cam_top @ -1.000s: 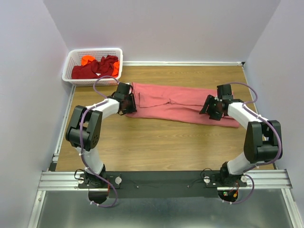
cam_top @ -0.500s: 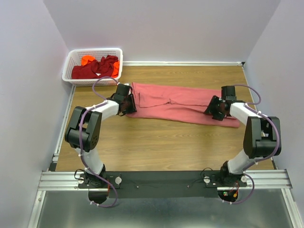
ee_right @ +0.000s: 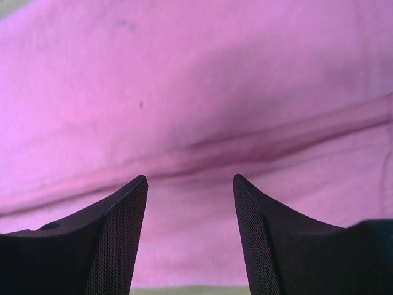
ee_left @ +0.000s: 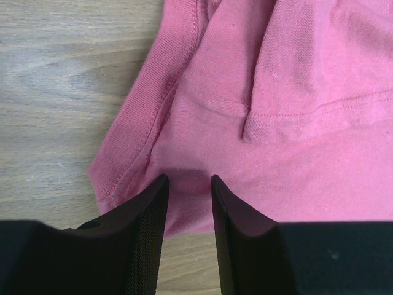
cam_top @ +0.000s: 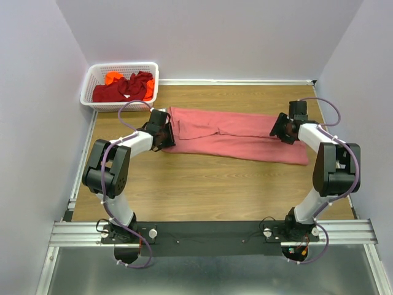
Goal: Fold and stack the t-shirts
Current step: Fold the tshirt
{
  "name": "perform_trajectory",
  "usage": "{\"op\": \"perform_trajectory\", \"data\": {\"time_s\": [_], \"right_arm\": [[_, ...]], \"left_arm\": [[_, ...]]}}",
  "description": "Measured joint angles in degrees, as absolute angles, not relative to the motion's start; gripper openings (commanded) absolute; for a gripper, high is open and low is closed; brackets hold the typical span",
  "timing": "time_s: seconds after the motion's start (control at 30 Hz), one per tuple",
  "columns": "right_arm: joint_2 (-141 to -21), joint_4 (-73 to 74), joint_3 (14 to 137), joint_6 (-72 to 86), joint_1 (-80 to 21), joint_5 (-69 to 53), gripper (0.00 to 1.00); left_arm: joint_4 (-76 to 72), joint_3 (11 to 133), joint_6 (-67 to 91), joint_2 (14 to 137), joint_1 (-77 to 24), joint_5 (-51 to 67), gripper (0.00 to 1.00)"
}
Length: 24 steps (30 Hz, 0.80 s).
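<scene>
A large salmon-pink t-shirt (cam_top: 239,135) lies flat on the wooden table, folded into a long strip from left to right. My left gripper (cam_top: 167,134) sits low at the strip's left end. In the left wrist view the left gripper (ee_left: 188,179) is narrowly open, with the shirt's (ee_left: 276,123) near corner edge between the fingertips. My right gripper (cam_top: 280,130) is over the strip's right end about midway between its near and far edges. In the right wrist view it (ee_right: 189,178) is wide open, close above the pink cloth (ee_right: 196,92). A dark red t-shirt (cam_top: 123,90) and a bright orange one (cam_top: 113,77) lie crumpled in the basket.
A white lattice basket (cam_top: 123,64) stands at the far left corner against the wall. Walls close in the table on the left, far and right sides. Bare wood (cam_top: 209,184) lies between the shirt and the arm bases.
My right gripper has moved away from the bases and to the right, from the strip's near half to about its middle. The left gripper has barely moved.
</scene>
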<state>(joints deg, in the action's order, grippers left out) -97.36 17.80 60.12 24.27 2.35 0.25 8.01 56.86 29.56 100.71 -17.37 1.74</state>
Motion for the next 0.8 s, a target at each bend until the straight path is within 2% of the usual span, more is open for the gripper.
{"op": "perform_trajectory", "data": {"time_s": [0.27, 0.43, 0.6, 0.73, 0.8], "right_arm": [[-100.57, 16.99, 63.07, 22.85, 2.87, 3.49, 0.65], [-93.23, 16.08, 59.20, 23.24, 4.69, -0.12, 0.65], [-84.07, 15.05, 50.00, 25.17, 14.33, -7.22, 0.61], [-80.82, 14.59, 43.16, 28.01, 21.17, -11.29, 0.47], [-80.34, 14.17, 41.43, 29.10, 22.17, -12.84, 0.44]], "left_arm": [[8.16, 56.86, 29.56, 100.62, -17.37, 1.61, 0.43], [8.25, 56.86, 29.58, 100.60, -17.34, 1.39, 0.43], [8.34, 56.86, 29.58, 100.55, -17.26, 1.08, 0.42], [8.54, 56.86, 29.58, 100.51, -17.15, 0.97, 0.42], [8.62, 56.86, 29.58, 100.51, -17.04, 0.97, 0.42]]}}
